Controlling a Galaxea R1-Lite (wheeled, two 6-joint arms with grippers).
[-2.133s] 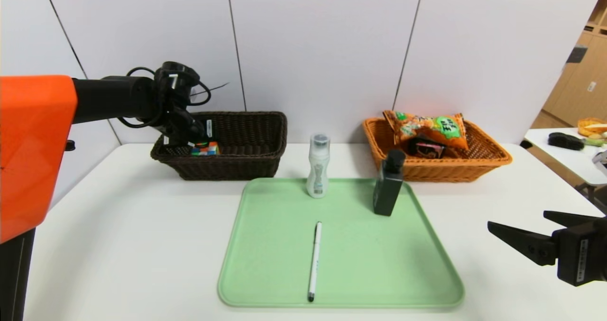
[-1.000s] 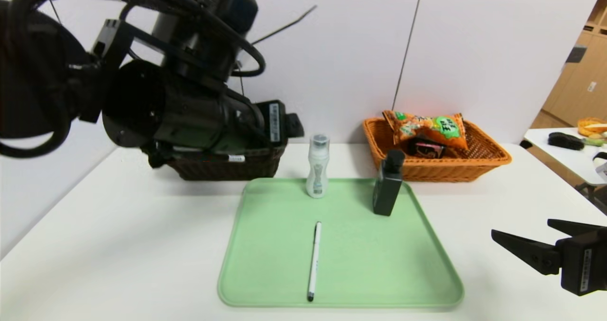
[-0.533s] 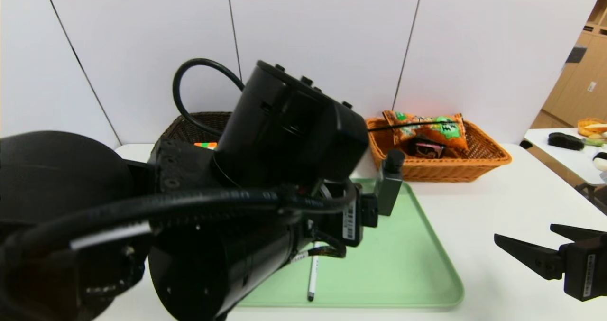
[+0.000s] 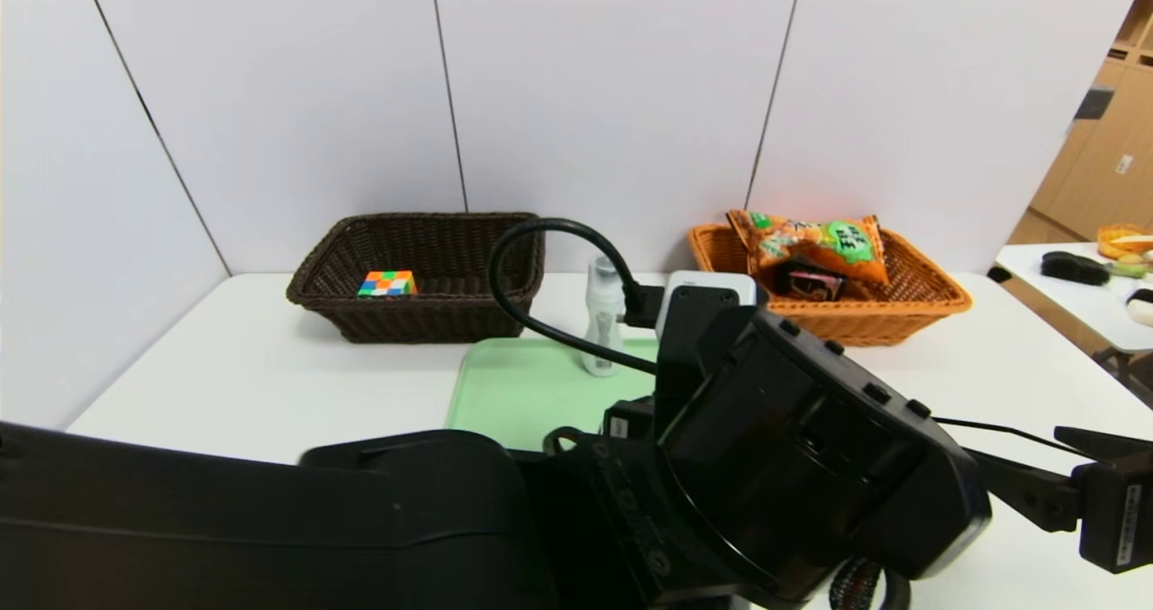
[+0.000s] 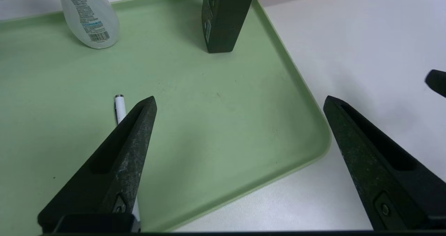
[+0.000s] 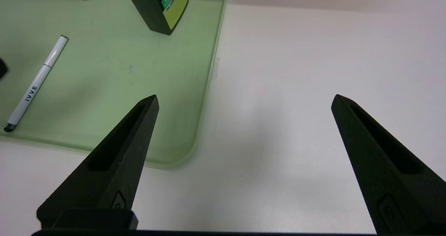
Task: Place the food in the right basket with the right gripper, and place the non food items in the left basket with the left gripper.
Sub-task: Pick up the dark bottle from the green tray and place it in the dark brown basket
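Left arm has swung from over the brown left basket (image 4: 414,272) across to the green tray (image 4: 522,385), and now fills the lower half of the head view. Cube (image 4: 387,283) lies alone in that basket, so that drop looks finished. Right arm has barely shifted.

Left hand (image 5: 240,103): fingers spread wide, nothing between them, hovering low over the tray's near corner. White pen (image 5: 120,107) lies flat on the tray, just beside and partly under one finger (image 5: 118,159). Beyond the fingertips stand the dark bottle (image 5: 224,16) and, further off to one side, the clear bottle (image 5: 89,18); both upright on the tray.

Right hand (image 6: 244,103): fingers also spread, empty, parked above the bare white surface (image 6: 313,72) just off the tray edge. From it, the dark bottle and pen sit off to one side, well apart.

Orange right basket (image 4: 901,308) holds a snack bag (image 4: 811,241) and a small dark packet (image 4: 811,281).

Judgement: three things remain on the tray, and all look non-food, so the left hand has the remaining work. Pen is nearest to it but the dark bottle is probably the next pick. Being thin and flat on the tray, the pen may slip or roll under the fingertips; hand would need to shift sideways to centre over it. Food side appears done.
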